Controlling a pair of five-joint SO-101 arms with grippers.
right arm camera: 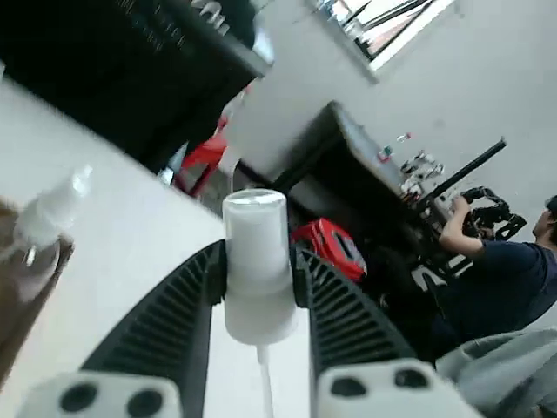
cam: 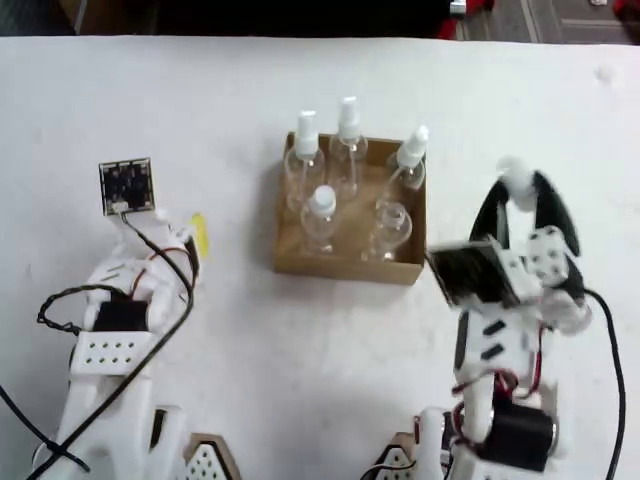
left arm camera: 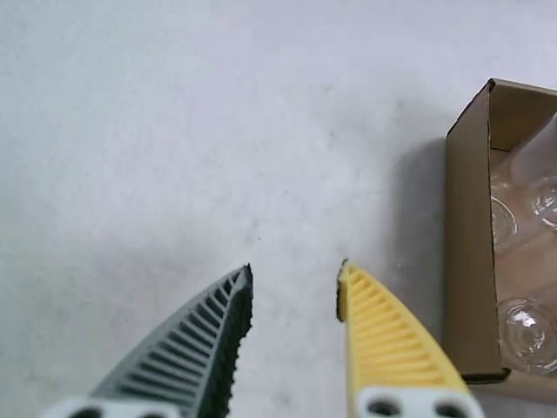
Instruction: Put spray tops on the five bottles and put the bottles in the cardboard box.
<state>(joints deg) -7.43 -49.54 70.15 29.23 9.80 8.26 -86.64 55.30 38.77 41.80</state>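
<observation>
As seen from above, cardboard box [cam: 345, 268]: brown, open-topped, at the middle of the white counter [cam: 150, 90], between the two arms.
Bottles: five clear ones, all standing upright inside the box.
Far row: far-left bottle [cam: 304, 168], far-middle bottle [cam: 348, 155] and far-right bottle [cam: 407, 168], lined along the back wall, each wearing a white spray head.
Near row, left: near-left bottle [cam: 320, 222], also wearing a white spray head.
Near row, right: open bottle [cam: 390, 228], neck bare, standing in the near-right corner of the box.
Right gripper [right arm camera: 257, 252]: black ribbed jaws pinching a loose spray top [right arm camera: 255, 261] by its white body, cap end up, thin tube hanging down between the jaws; off to the right of the box, apart from it.
Left gripper [left arm camera: 294, 279]: one grey jaw and one yellow jaw, spread apart over bare counter, yellow jaw nearest the box, just beside its left wall.
</observation>
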